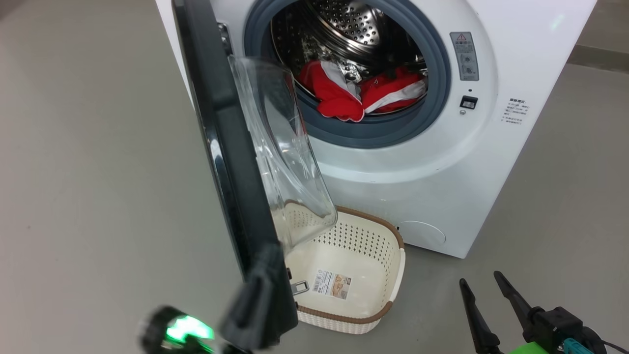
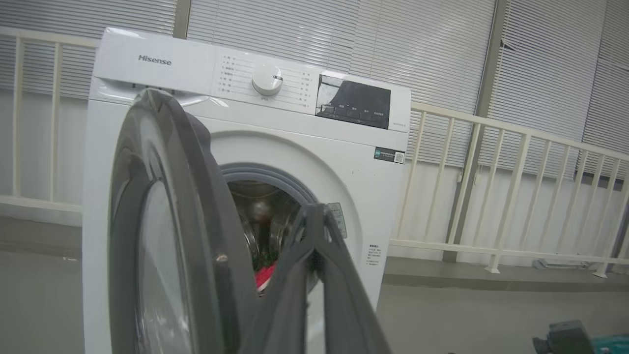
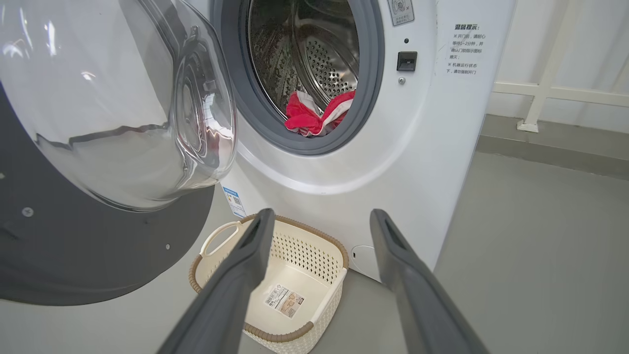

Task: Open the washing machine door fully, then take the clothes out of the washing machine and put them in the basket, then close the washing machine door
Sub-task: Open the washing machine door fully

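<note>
The washing machine door (image 1: 231, 147) is standing only partly open at the left of the drum mouth. Its glass bowl is hanging over the basket (image 1: 378, 220), which is sitting on the floor before the washing machine (image 1: 442, 172). The left gripper (image 2: 315, 211) is lying clenched on nothing beside the door's near rim, and contact cannot be confirmed. Judged risk: it slips off and the door swings back. The right gripper (image 1: 479, 278) is hovering released, near right. The clothes (image 1: 339, 93) are lying in the drum, and if lifted out now they may catch on the bowl.
</note>
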`<state>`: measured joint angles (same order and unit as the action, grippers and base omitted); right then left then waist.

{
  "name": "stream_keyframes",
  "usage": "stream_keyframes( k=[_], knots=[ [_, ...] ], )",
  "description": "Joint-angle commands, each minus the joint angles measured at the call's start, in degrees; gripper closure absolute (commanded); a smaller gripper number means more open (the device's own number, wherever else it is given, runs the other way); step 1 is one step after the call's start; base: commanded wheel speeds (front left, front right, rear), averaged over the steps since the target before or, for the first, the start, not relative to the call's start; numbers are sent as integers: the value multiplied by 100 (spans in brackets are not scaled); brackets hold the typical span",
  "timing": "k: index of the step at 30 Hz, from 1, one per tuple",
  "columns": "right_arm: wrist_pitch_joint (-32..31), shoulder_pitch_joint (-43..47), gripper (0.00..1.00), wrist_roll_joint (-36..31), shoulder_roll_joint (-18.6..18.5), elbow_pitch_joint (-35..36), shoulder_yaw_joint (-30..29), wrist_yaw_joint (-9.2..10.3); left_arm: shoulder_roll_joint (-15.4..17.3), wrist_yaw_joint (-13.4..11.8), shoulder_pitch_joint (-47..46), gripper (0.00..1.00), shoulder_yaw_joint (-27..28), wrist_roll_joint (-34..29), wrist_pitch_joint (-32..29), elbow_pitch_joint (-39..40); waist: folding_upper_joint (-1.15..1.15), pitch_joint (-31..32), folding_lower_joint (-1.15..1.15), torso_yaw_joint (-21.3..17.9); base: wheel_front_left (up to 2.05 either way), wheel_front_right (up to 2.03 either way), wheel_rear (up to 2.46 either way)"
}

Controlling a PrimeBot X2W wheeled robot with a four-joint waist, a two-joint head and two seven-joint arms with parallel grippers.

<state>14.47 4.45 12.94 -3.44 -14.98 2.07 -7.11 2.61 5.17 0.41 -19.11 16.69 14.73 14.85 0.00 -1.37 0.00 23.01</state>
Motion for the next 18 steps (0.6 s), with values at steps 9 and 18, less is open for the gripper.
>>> stream_keyframes(
  k=[9,18],
  knots=[
    [52,-307,0,-28,-72,122,226,-37,27,157,-66,100,-501,325,27,-1481,0,-115,0,-66,0,0,0],
    [52,-367,0,18,-70,107,282,-37,27,135,-307,100,-276,442,27,-1983,0,-134,0,-80,0,0,0]
  ],
)
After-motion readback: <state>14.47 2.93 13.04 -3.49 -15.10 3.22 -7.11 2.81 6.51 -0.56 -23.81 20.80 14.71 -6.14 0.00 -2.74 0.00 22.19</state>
